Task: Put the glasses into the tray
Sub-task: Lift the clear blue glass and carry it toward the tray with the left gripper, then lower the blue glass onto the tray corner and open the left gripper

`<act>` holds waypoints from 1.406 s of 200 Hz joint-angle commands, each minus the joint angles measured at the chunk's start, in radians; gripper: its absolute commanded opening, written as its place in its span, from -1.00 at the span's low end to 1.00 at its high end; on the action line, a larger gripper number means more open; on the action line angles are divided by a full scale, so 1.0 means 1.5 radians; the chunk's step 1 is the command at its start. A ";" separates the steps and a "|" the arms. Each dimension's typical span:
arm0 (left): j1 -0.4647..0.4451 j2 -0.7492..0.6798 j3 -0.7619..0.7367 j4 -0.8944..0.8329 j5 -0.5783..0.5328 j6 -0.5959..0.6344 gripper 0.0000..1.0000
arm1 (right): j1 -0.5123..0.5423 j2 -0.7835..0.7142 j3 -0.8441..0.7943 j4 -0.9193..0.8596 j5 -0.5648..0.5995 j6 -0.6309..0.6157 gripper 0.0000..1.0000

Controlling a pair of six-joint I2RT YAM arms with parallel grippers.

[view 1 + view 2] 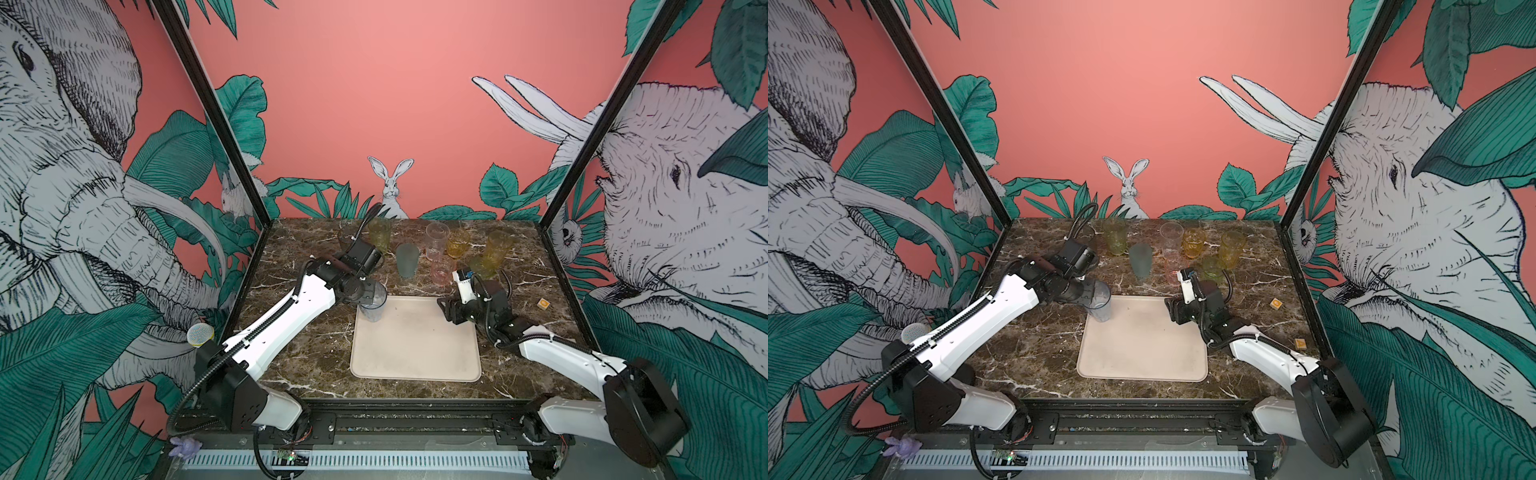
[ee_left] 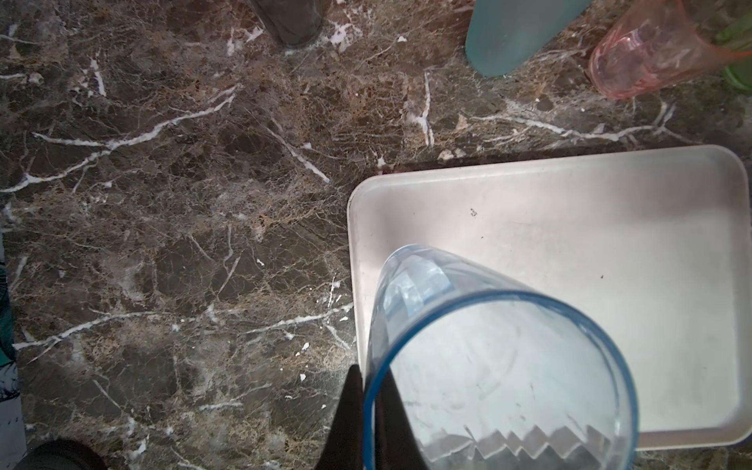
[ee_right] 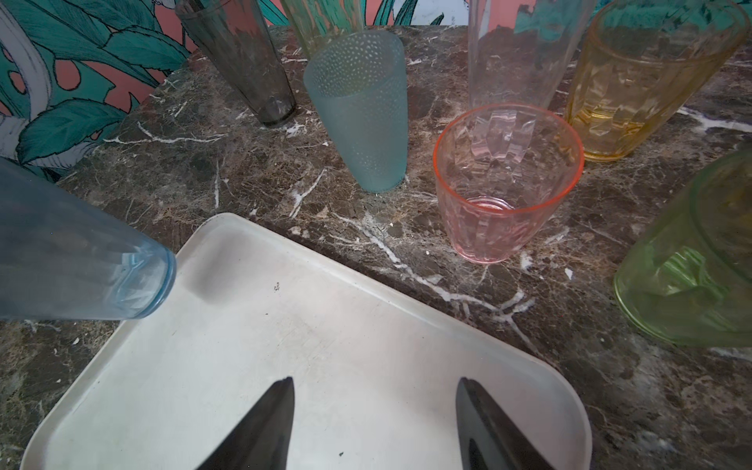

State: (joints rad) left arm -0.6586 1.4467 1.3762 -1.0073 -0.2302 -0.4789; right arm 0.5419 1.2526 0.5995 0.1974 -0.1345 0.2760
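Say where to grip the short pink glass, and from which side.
Probably pinch the pink glass at its rim wall on the side facing the tray, right tool from above: it stands upright, mouth open; clear glass and green glass stand near its other sides.

cream tray (image 1: 415, 345); dark brown table (image 1: 307, 345) veined white; blue-grey tumbler (image 2: 488, 366), dotted teal tumbler (image 3: 358, 118), pink tumbler (image 3: 504, 183), amber tumbler (image 3: 635, 93), green tumbler (image 3: 691, 264); coral wall (image 1: 374, 104) with teal leaves (image 1: 241, 108).
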 commanded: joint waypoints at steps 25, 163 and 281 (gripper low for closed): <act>0.004 0.036 -0.002 0.041 -0.016 -0.021 -1.00 | 0.003 -0.005 -0.001 0.008 0.021 -0.011 0.30; 0.049 0.092 -0.006 0.082 0.020 -0.020 -1.00 | 0.004 -0.010 -0.004 0.008 0.033 -0.015 0.32; 0.049 0.113 0.006 0.066 0.009 -0.023 -0.56 | 0.003 -0.012 -0.007 0.019 0.027 -0.019 0.32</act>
State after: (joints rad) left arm -0.5873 1.6192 1.3624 -0.8894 -0.2031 -0.4965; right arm 0.5419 1.2526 0.5995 0.1974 -0.0898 0.2596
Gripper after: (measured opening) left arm 0.201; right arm 0.659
